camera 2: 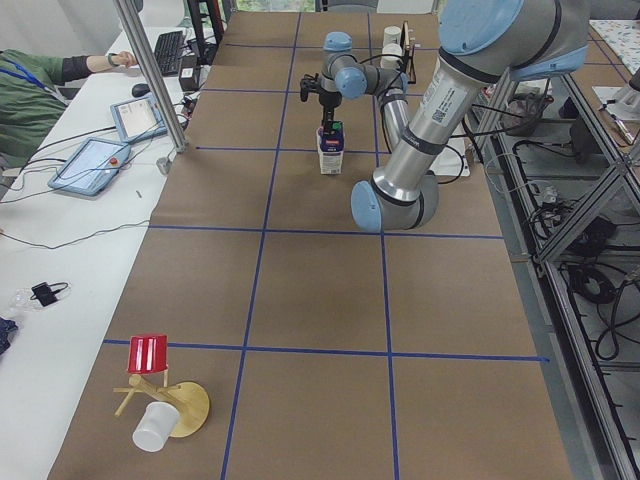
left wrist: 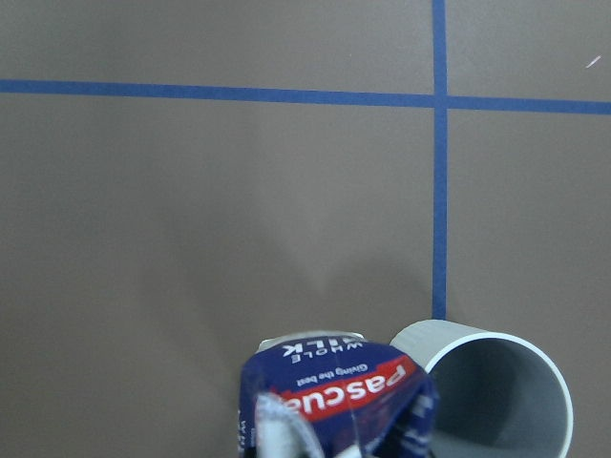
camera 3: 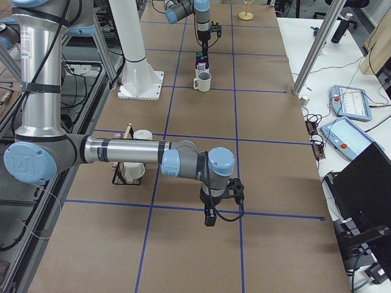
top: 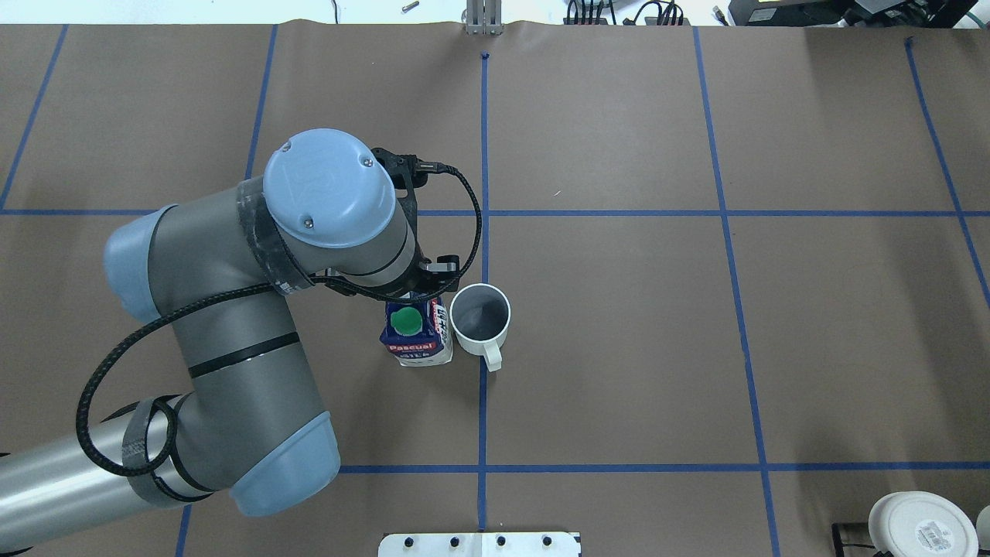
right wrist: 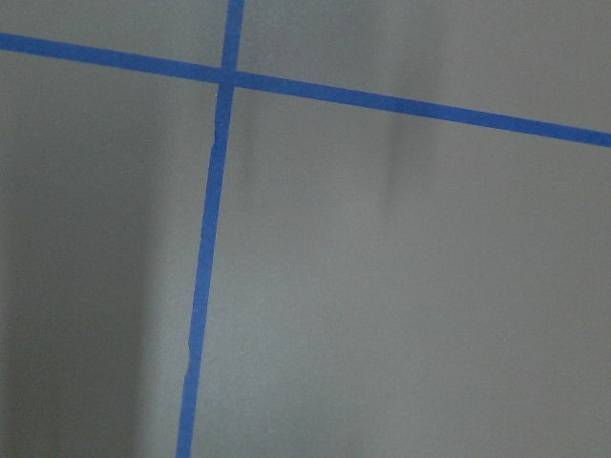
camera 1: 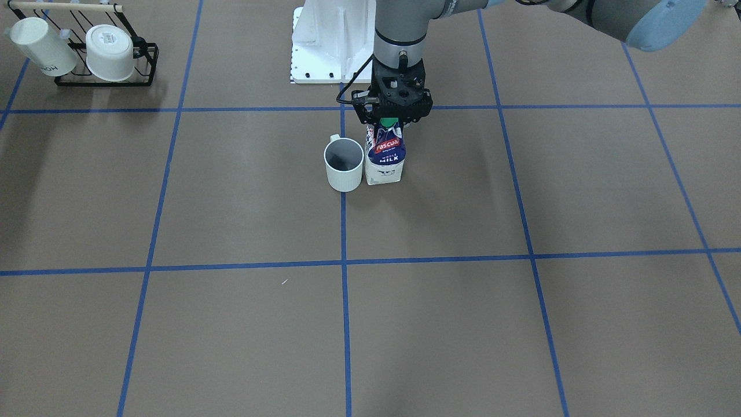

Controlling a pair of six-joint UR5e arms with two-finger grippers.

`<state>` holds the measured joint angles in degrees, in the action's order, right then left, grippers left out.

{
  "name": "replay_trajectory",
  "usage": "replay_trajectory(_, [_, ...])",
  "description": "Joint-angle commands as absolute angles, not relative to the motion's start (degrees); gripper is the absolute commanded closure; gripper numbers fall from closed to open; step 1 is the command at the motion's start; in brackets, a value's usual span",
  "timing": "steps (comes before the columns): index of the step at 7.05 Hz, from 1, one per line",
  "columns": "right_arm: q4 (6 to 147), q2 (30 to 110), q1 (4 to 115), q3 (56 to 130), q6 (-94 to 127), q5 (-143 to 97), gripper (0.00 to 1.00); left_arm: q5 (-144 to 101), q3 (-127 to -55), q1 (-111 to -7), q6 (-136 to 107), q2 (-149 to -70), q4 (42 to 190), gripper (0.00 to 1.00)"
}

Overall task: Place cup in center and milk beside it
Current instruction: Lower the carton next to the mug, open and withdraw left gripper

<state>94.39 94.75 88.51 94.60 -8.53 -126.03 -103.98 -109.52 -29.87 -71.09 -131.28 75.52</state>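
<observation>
The cup [camera 1: 344, 165] is a small white mug with a dark grey inside. It stands upright on the blue tape line [camera 1: 344, 231] in the middle of the brown surface, and also shows in the overhead view [top: 480, 313]. The milk [camera 1: 385, 159], a navy and white carton with a green cap, stands upright right beside it, about touching it [top: 418, 333]. My left gripper [camera 1: 398, 117] sits straight down on the carton's top. Its fingers are hidden, so I cannot tell whether they grip. My right gripper [camera 3: 211, 215] hangs low over bare table far from both. Whether it is open I cannot tell.
A black wire rack [camera 1: 145, 58] holds two other white cups at the table's corner on my right. The white base plate [camera 1: 324, 52] lies behind the carton. A wooden stand with a red cup and a white cup [camera 2: 152, 425] sits at the table's end on my left.
</observation>
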Motion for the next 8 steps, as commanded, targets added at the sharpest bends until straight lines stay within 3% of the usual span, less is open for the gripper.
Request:
replay_trajectory(1, [94.4, 94.7, 88.5, 94.6, -8.5, -126.0, 0.00, -104.1, -113.4, -34.0, -63.3, -129.7, 73.5, 0.02])
replay_trajectory(4, [94.4, 94.7, 88.5, 94.6, -8.5, -126.0, 0.00, -117.2, -118.2, -53.0, -38.1, -126.7, 60.2, 0.02])
replay_trajectory(7, [94.4, 94.8, 88.5, 94.5, -8.5, -126.0, 0.00, -129.2, -117.3, -70.5, -9.3, -106.0, 61.1, 0.02])
replay_trajectory(8, [94.4, 94.9, 88.5, 94.5, -8.5, -126.0, 0.00, -129.5, -111.7, -75.3, -3.8, -100.3, 61.4, 0.02])
